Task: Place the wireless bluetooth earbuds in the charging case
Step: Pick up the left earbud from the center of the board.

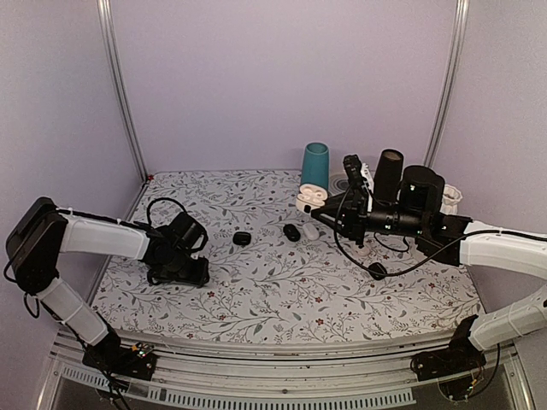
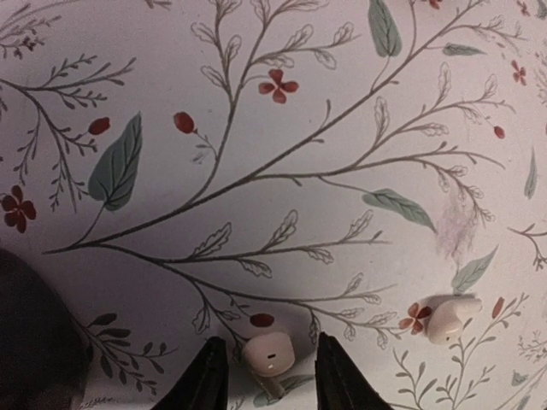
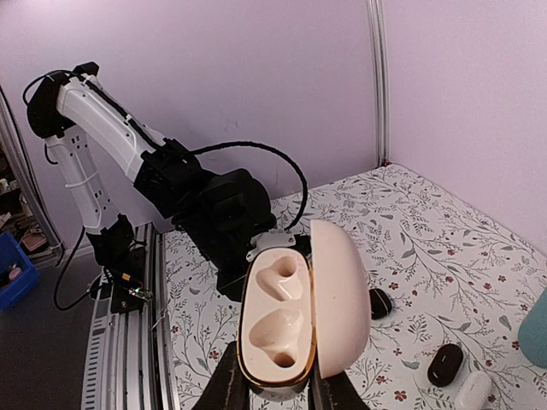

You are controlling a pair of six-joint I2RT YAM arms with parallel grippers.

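Left wrist view showed the left gripper (image 2: 267,376) spread around one small white plastic earbud (image 2: 268,354), another earbud (image 2: 450,314) at 3 o'clock, while the right gripper (image 3: 275,380) clamped the open white clamshell charging case (image 3: 295,320).

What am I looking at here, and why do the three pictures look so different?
These are two robot arms bolted to a table with a flowered cloth. One picture comes from a camera above and behind them; the other two come from small cameras on each arm's wrist, looking past its own claw.

The left claw is down at the cloth, its two dark fingers open on either side of a white earbud. A second earbud lies nearby.

The right claw holds the open white charging case up in the air; you can see its two empty sockets.

At the back stand a teal cup and a black cylinder; small black cases lie mid-table.
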